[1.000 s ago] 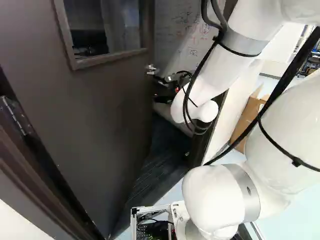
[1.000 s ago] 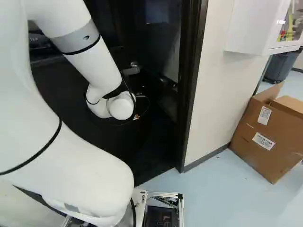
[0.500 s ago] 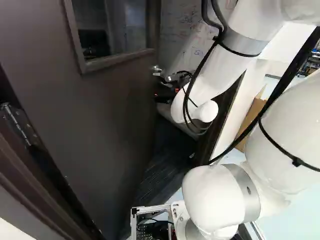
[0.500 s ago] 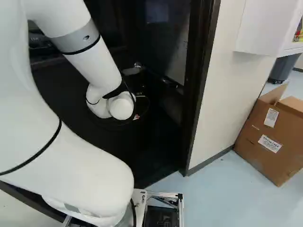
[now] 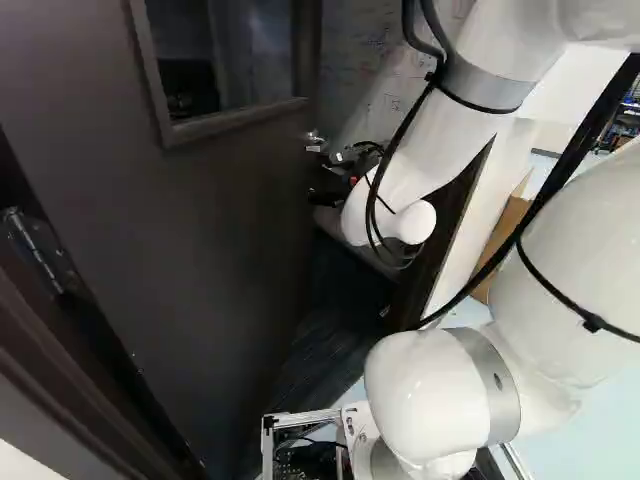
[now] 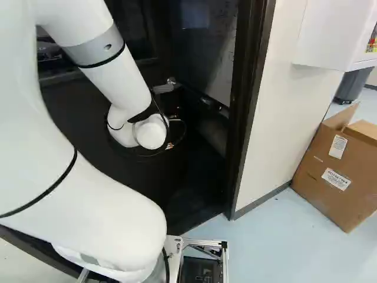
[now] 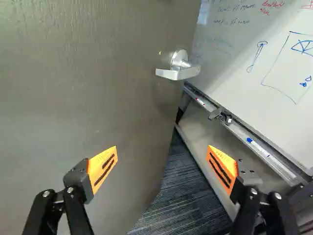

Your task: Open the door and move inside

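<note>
The dark brown, flat, windowed door (image 5: 210, 230) stands partly open, bearing a silver metal lever handle (image 7: 177, 74). Near the door, the black, orange-padded 2-fingered pincer (image 5: 330, 186) gapes wide, gripping nothing.

Dark windowed door (image 5: 220, 230), silver lever handle (image 7: 171, 74), ajar at left base view's left

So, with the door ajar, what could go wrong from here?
The open black fingers with orange pads could snag the metal tray under the whiteboard. The dark brown windowed door might swing into the white arm. The silver metal base frame may clip the black doorframe.
</note>
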